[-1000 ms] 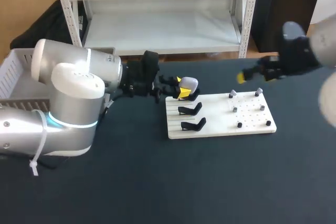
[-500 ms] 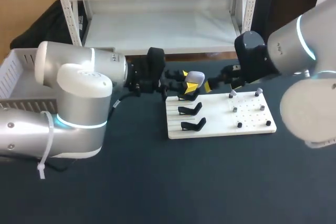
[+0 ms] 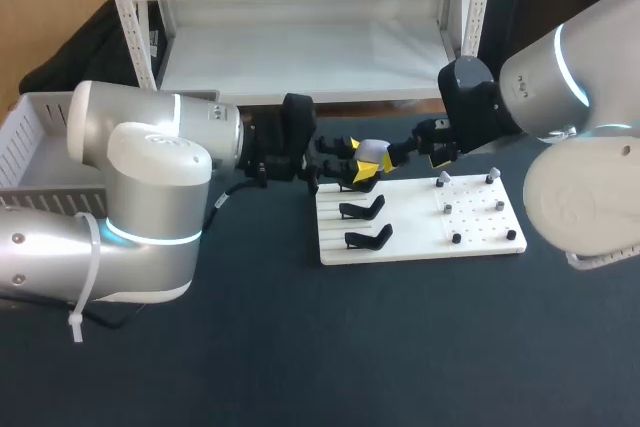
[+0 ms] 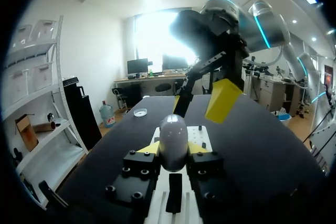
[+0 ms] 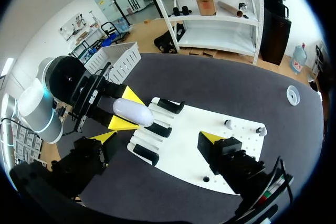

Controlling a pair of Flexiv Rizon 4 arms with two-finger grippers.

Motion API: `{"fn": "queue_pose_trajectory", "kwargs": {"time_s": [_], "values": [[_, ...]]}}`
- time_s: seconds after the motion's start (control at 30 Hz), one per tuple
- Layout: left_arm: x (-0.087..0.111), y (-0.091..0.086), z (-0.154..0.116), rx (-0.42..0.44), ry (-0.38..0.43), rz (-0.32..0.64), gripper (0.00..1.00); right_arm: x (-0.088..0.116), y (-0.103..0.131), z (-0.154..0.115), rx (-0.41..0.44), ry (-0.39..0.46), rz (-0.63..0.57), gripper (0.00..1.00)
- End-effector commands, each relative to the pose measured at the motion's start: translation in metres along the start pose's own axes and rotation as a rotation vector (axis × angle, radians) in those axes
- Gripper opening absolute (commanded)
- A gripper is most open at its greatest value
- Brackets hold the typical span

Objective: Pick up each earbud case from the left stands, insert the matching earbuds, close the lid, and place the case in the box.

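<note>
The left jaws were clenched on the case [image 3: 372,150], which sat between them above the board [image 3: 420,237] on the surface [image 3: 300,347]. The right jaws hung released, spread wide, just ahead of the left jaws and near the case.

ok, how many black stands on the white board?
3, in a row down the white board's left part: back stand, middle stand, front stand. The back one is partly hidden by the case in the left gripper.

Broad dark blue-black table [image 3: 300,347], matte surface under even bright light.
</note>
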State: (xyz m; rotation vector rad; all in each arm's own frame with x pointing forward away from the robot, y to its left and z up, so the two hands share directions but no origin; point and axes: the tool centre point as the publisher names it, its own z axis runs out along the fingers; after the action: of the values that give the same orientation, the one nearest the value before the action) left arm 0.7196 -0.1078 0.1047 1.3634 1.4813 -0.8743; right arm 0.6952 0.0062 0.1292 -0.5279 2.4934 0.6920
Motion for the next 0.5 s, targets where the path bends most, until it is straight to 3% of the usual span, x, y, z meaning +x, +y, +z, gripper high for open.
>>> {"fn": "queue_pose_trajectory", "kwargs": {"time_s": [0.03,0.5], "values": [[0.0011,-0.0018,-0.0017,0.002,-0.008,0.001,0.00,-0.0044,-0.0010,0.0049,-0.015,0.007,-0.001,1.00],[-0.0020,-0.0111,-0.0023,0.027,-0.025,0.017,0.00,-0.0085,-0.0048,0.0047,-0.011,0.002,0.003,1.00]]}}
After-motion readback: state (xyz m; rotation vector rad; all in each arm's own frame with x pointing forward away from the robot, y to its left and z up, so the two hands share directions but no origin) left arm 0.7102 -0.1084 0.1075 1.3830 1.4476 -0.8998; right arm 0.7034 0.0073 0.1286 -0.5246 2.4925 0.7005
